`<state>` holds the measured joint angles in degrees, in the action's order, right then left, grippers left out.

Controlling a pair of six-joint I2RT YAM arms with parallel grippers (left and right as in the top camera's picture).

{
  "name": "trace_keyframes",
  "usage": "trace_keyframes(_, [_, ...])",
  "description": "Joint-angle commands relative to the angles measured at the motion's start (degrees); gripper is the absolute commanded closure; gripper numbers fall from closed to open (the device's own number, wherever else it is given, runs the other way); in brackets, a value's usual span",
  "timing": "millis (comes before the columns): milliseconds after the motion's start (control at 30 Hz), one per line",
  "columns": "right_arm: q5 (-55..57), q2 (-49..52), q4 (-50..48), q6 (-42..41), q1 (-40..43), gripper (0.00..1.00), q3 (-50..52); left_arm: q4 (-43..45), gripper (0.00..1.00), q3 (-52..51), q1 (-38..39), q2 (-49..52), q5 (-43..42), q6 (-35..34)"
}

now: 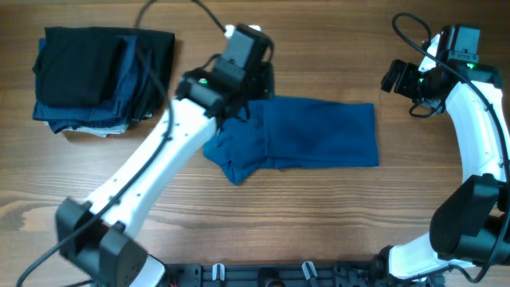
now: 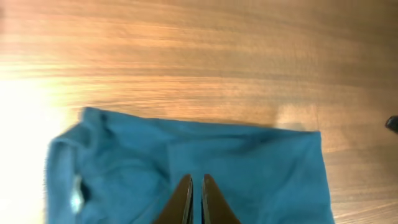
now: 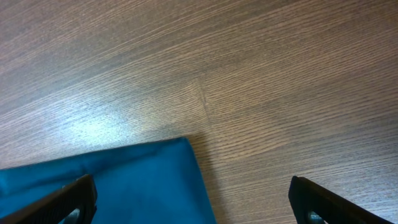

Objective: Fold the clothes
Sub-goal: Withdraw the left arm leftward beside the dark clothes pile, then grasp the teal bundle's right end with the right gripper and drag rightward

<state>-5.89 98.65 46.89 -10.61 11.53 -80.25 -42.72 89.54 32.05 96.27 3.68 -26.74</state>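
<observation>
- On the bench (image 1: 319,231), about the middle: a blue polo shirt (image 1: 319,131), laid flat as a long band running left to right, with the collar end bunched and skewed at the left.
- Well apart from it at the far left corner: a stack of dark folded garments (image 1: 100,80).
- Above the shirt's left part: the left pincer (image 2: 196,186), closed to a sliver. No fabric is pinched between.
- Off the shirt's right end, clear of the cloth: the right pincer (image 3: 189,202), spread wide and holding nothing.
- Likely handling: soft, light and limp, prone to sagging and dragging its lower layers rather than lifting as a sheet; no stiffness to push against.
- Best taken at an edge or corner, through all layers at once: the straight right hem for folding across, or the rumpled collar end for smoothing first.
- Risk: catching only the top layer and undoing the fold.
</observation>
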Motion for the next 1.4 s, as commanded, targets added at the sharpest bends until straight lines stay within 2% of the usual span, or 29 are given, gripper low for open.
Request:
trace_keyframes(0, [-0.22, 0.46, -0.46, -0.42, -0.04, 0.00, -0.26, -2.84, 0.91, 0.15, -4.98, -0.81, 2.40, 0.61])
trace_keyframes(100, [-3.21, 0.46, -1.46, -0.46, -0.04, 0.00, -0.26, -5.25, 0.81, 0.15, -9.90, -0.68, 2.40, 0.63])
trace_keyframes(167, [-3.15, 0.46, 1.31, -0.24, -0.04, 0.00, -0.26, -7.26, 0.66, 0.13, -13.55, -0.68, 2.40, 0.61])
trace_keyframes(233, [-2.67, 0.48, 3.37, 0.28, -0.04, 0.00, 0.11, -8.59, 0.27, 0.13, -16.63, -0.68, 2.40, 0.63])
trace_keyframes(267, [-2.47, 0.52, 4.20, 0.87, -0.04, 0.00, 0.63, -9.25, 0.14, 0.13, -18.08, -0.68, 2.38, 0.63])
trace_keyframes(300, [-2.51, 0.52, 4.74, 1.95, -0.04, 0.00, 1.11, -9.66, 0.05, 0.13, -19.12, -0.68, 2.40, 0.63])
trace_keyframes(333, [-2.45, 0.52, 5.64, 3.58, -0.02, 0.00, 1.68, -10.36, 0.00, 0.13, -20.37, -0.68, 2.38, 0.63])
trace_keyframes(400, [-2.25, 0.52, 6.73, 6.25, 0.04, 0.01, 3.34, -11.98, 0.00, 0.13, -22.32, -0.68, 2.38, 0.63])
trace_keyframes(500, [-1.92, 0.61, 6.05, 10.88, 0.20, 0.22, 6.73, -12.61, 0.00, 0.13, -24.11, -0.68, 2.38, 0.63])
trace_keyframes(600, [-1.20, 1.18, 2.08, 12.13, 0.63, 0.29, 10.75, -12.63, 0.00, 0.13, -24.85, -0.68, 2.40, 0.63])
trace_keyframes(867, [-9.66, 5.22, -12.70, 16.55, 0.66, 0.28, 18.08, -12.63, 0.00, 0.13, -24.79, -0.70, 2.21, 0.66])
trace_keyframes(1367, [-12.11, 12.04, -16.85, 16.09, -0.09, 0.26, 20.02, -12.63, 0.00, 0.13, -24.79, -0.70, 2.21, 0.63])
